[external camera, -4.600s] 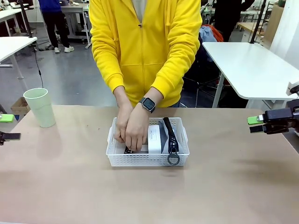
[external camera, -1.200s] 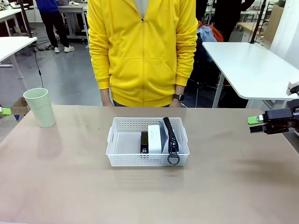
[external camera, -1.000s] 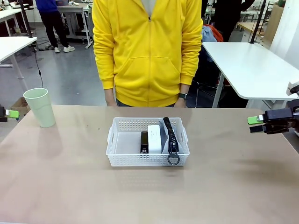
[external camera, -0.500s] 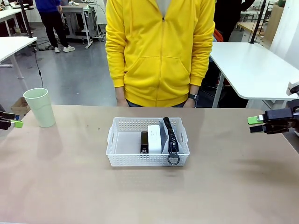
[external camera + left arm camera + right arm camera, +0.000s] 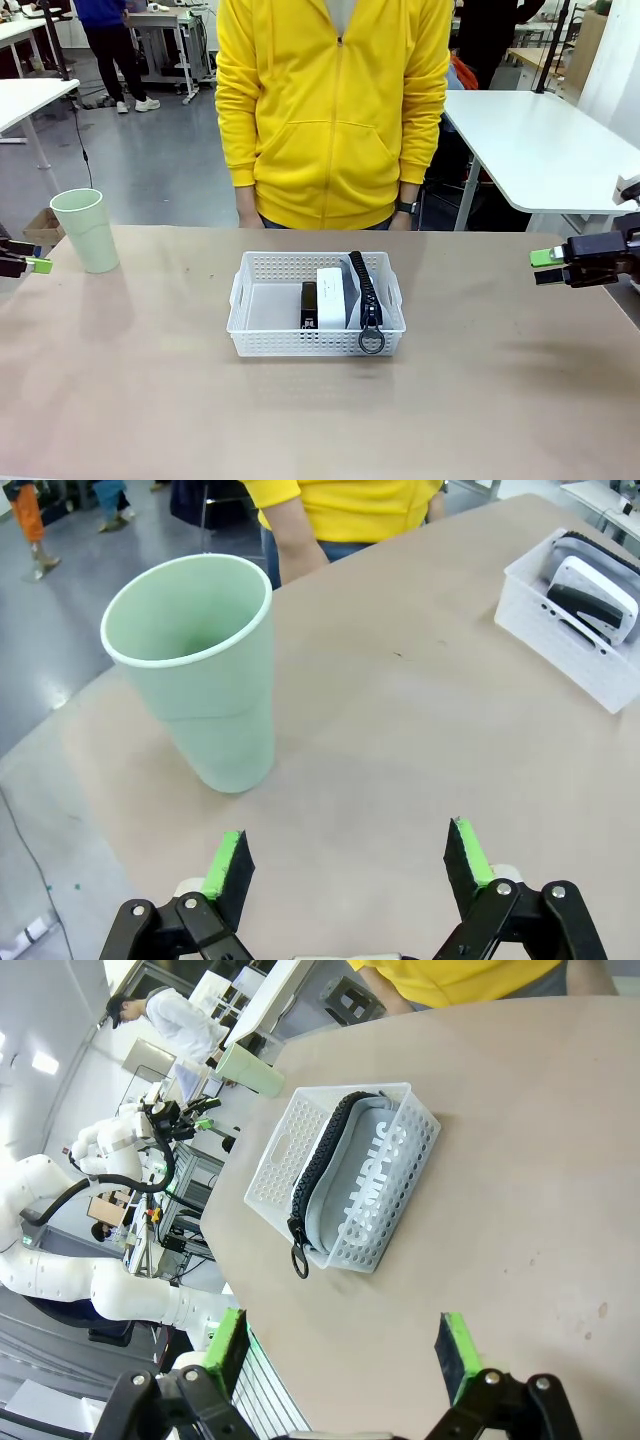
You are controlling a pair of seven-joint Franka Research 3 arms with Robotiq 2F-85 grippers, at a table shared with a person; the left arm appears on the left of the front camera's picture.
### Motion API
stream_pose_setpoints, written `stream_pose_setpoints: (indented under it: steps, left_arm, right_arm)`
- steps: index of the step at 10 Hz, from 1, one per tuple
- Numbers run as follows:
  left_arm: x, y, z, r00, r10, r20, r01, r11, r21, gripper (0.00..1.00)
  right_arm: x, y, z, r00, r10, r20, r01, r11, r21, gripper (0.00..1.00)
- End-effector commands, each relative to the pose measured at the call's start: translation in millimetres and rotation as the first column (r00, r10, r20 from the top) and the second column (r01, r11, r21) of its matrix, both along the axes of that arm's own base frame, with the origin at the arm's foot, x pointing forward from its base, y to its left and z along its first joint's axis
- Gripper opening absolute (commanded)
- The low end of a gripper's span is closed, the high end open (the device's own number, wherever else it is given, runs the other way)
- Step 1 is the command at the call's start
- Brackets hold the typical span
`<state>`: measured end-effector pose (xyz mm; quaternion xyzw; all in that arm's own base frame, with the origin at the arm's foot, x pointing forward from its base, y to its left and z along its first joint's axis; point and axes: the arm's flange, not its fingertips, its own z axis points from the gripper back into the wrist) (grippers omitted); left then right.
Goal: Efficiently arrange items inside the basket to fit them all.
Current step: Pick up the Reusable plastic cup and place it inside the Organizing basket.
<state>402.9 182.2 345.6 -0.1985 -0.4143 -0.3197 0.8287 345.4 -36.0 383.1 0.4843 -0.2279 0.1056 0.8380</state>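
The white perforated basket [image 5: 300,342] sits mid-table. Inside it, side by side on the right, stand a small black stapler [image 5: 308,303], a white boxy device [image 5: 331,294] and a grey pouch [image 5: 364,290] with a black zipper and ring pull. A pale green cup [image 5: 86,230] stands upright at the table's far left, outside the basket. My left gripper [image 5: 27,262] hovers open just left of the cup [image 5: 198,670], empty, a short way from it. At the right edge my right gripper [image 5: 548,266] is open and empty, facing the basket [image 5: 285,1155] and pouch [image 5: 362,1182].
A person in a yellow hoodie [image 5: 335,110] stands at the far side with arms hanging down, hands off the table. The basket's left half [image 5: 268,305] is bare. A white table [image 5: 540,140] stands behind at the right.
The person's hands have left the basket and hang at their sides; they stepped sideways. My left gripper has come in from the left edge towards the cup. The right gripper is still.
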Motion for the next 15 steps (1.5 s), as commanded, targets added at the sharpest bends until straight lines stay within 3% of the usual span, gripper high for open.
stream_pose_setpoints:
  steps: [1,4,6,7,10,11,15]
  left_arm:
    - [12,10,-13,0.999,0.000,0.054,-0.001,1.000,0.010,1.00]
    - [34,26,-42,0.997,-0.035,0.075,0.041,0.995,-0.089,1.00]
    - [56,32,-69,0.991,-0.006,0.133,0.011,0.999,-0.037,1.00]
    - [64,34,-81,0.989,-0.039,0.141,0.044,0.998,-0.033,1.00]
    - [74,36,-100,0.980,-0.101,0.172,0.112,0.992,-0.058,1.00]
    - [76,37,-103,0.973,-0.082,0.216,0.094,0.994,-0.048,1.00]
    - [89,30,-115,0.957,-0.073,0.279,0.103,0.991,-0.091,1.00]
  right_arm:
    - [-1,1,3,1.000,-0.004,-0.015,0.004,1.000,0.001,1.00]
    - [-1,1,3,1.000,-0.004,-0.015,0.004,1.000,0.001,1.00]
    - [-1,1,3,1.000,-0.004,-0.015,0.004,1.000,0.001,1.00]
    - [-1,1,3,1.000,-0.004,-0.015,0.004,1.000,0.001,1.00]
    - [-1,1,3,1.000,-0.004,-0.015,0.004,1.000,0.001,1.00]
    - [-1,1,3,1.000,-0.004,-0.015,0.004,1.000,0.001,1.00]
    - [-1,1,3,1.000,-0.004,-0.015,0.004,1.000,0.001,1.00]
